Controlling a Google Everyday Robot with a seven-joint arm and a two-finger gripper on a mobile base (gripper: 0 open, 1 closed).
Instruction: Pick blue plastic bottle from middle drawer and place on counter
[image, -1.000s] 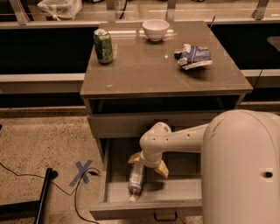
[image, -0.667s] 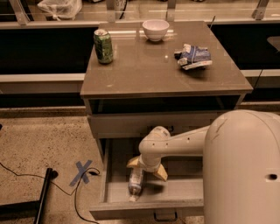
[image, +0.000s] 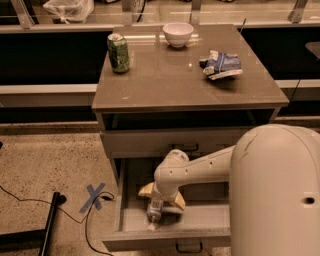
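The middle drawer (image: 165, 241) is pulled open below the counter (image: 170, 80). The blue plastic bottle (image: 154, 213), clear with a white cap, lies on the drawer floor with its cap toward the front. My gripper (image: 161, 196) reaches down into the drawer from the right. Its tan fingers (image: 146, 189) stand on either side of the bottle's upper end. The wrist hides the bottle's far end, so contact is unclear.
On the counter stand a green soda can (image: 118, 52) at the back left, a white bowl (image: 178, 34) at the back middle and a crumpled chip bag (image: 221, 65) at the right. A blue tape cross (image: 94, 197) and cables (image: 75, 220) lie on the floor at left.
My gripper has lowered a little and closer over the bottle's far end. The bottle has not moved.
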